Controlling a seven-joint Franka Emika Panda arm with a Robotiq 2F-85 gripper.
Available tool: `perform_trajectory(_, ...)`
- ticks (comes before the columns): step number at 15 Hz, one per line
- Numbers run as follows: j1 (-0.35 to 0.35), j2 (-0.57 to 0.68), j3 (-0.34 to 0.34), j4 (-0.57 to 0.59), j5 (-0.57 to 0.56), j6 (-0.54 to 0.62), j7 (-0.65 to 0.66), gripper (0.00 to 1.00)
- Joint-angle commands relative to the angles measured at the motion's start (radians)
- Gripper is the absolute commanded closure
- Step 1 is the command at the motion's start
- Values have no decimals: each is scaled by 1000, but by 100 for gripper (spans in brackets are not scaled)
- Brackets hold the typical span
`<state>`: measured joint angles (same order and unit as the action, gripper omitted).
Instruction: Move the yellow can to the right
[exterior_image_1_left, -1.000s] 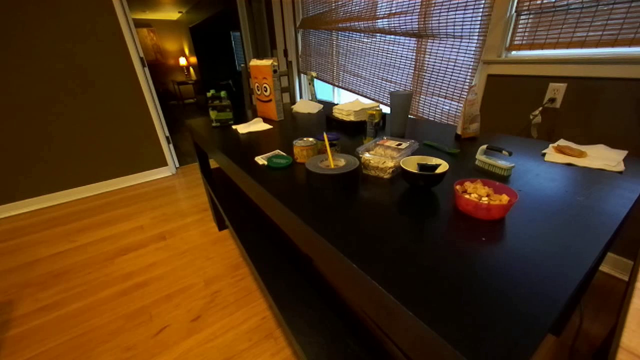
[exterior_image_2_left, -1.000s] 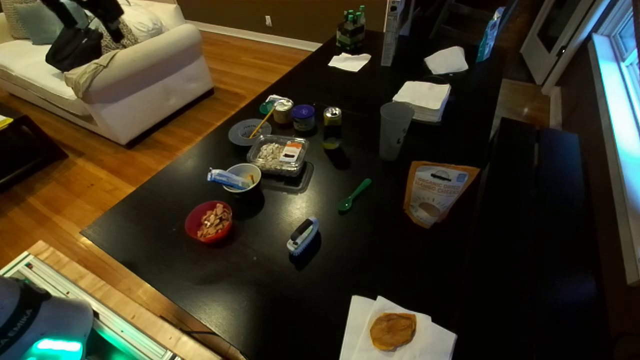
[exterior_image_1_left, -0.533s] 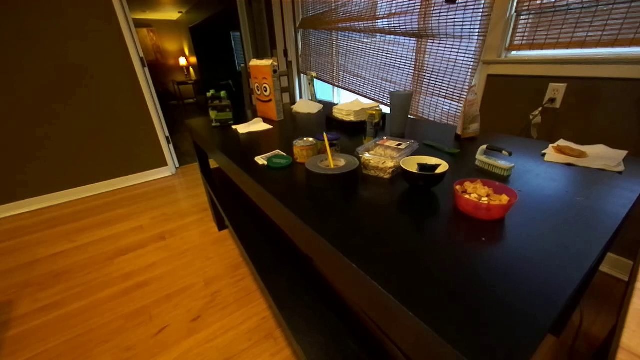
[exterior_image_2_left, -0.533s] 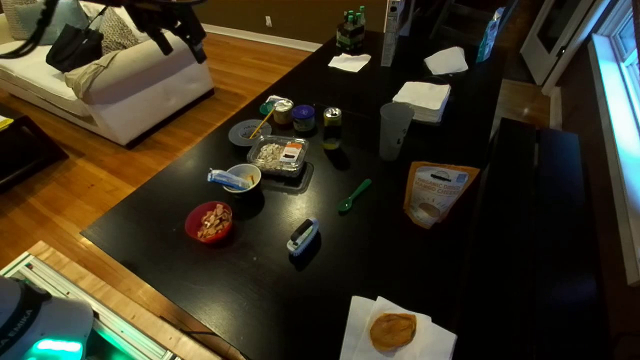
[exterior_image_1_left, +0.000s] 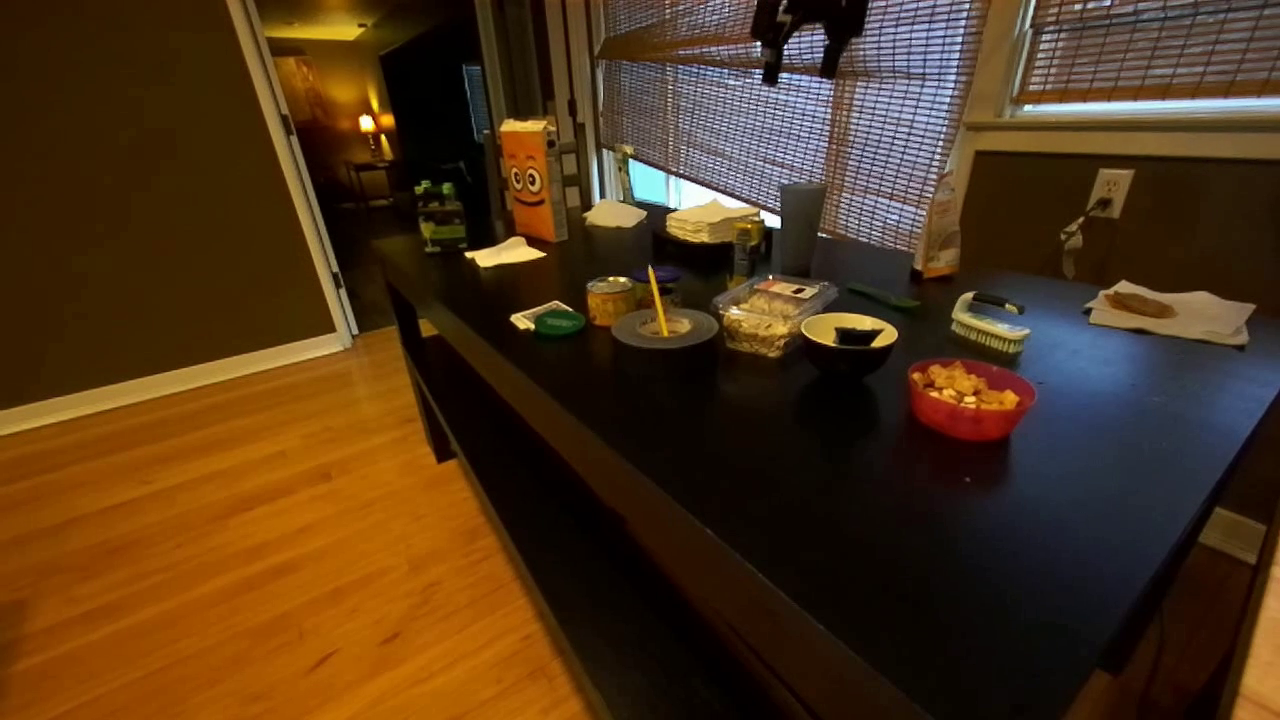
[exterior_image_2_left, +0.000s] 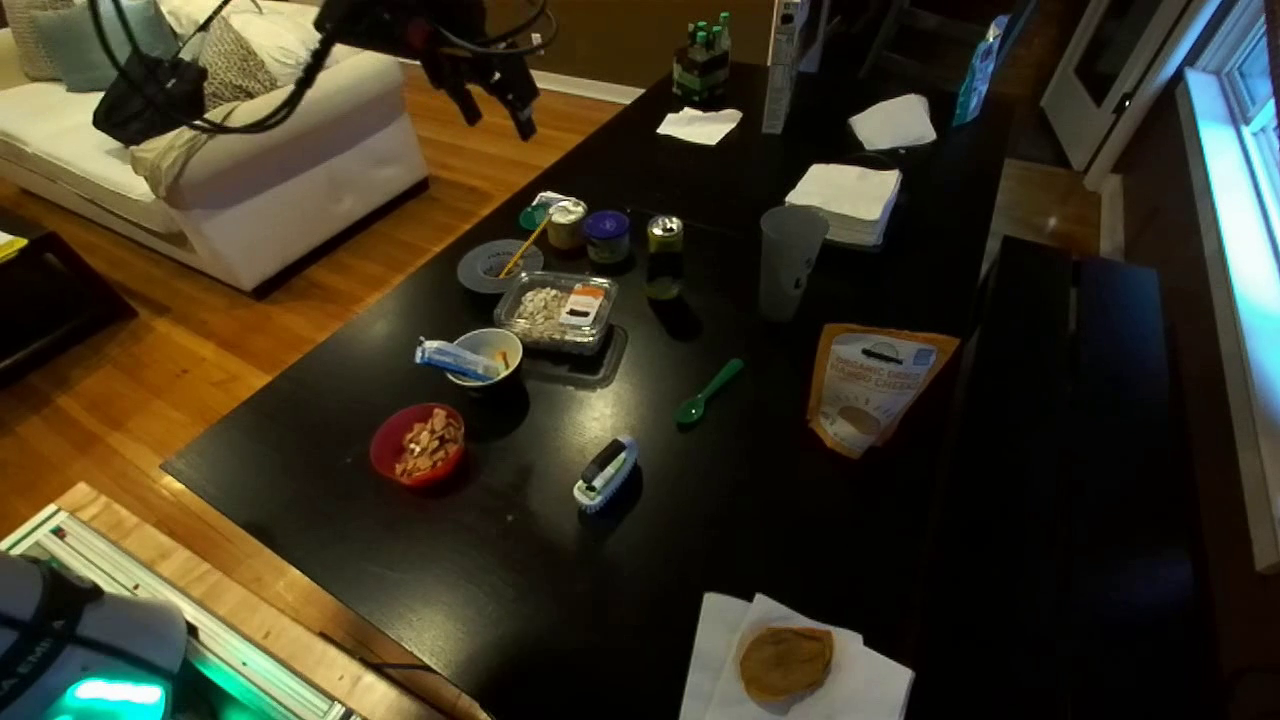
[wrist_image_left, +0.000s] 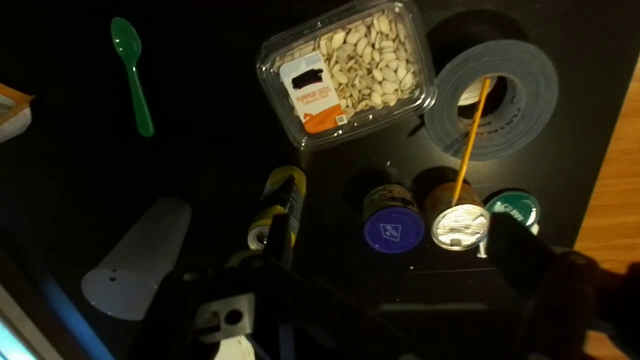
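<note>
The yellow can (exterior_image_2_left: 664, 258) stands upright on the dark table in both exterior views, partly hidden behind the seed box in an exterior view (exterior_image_1_left: 742, 250). In the wrist view the yellow can (wrist_image_left: 285, 187) is left of centre, and my left finger covers part of its lower end. My gripper (exterior_image_2_left: 498, 125) is open and empty, high above the table; it also hangs in the air in an exterior view (exterior_image_1_left: 800, 72). In the wrist view its fingers are wide apart (wrist_image_left: 392, 224), above the can and the jars.
Near the can stand a purple-lidded jar (exterior_image_2_left: 607, 236), a silver-topped tin (wrist_image_left: 460, 227), a clear seed box (wrist_image_left: 350, 70) and a tall grey cup (exterior_image_2_left: 790, 265). A tape roll (wrist_image_left: 537, 95) holds a pencil. A green spoon (exterior_image_2_left: 712, 388) and brush (exterior_image_2_left: 606, 474) lie nearer the robot.
My gripper has moved right across an exterior view, towards the table, and has come down into sight at the top of an exterior view. The can and other objects have not moved.
</note>
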<state>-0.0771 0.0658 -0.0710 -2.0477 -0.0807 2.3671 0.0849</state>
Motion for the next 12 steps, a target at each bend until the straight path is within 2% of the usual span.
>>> perform_trajectory(1, -16, 160, -34, 170, -29, -10, 26, 0)
perform_trajectory(3, -27, 224, -48, 229, 3, -13, 4, 0)
perform_trajectory(5, -36, 286, -58, 273, 7, 32, 2, 0)
perform_trajectory(6, -42, 312, -54, 302, 34, -1, 9, 0)
perform_trajectory(7, -33, 244, -58, 223, 6, 15, 0, 0)
perform_trajectory(12, -39, 308, -59, 280, 14, 14, 0, 0)
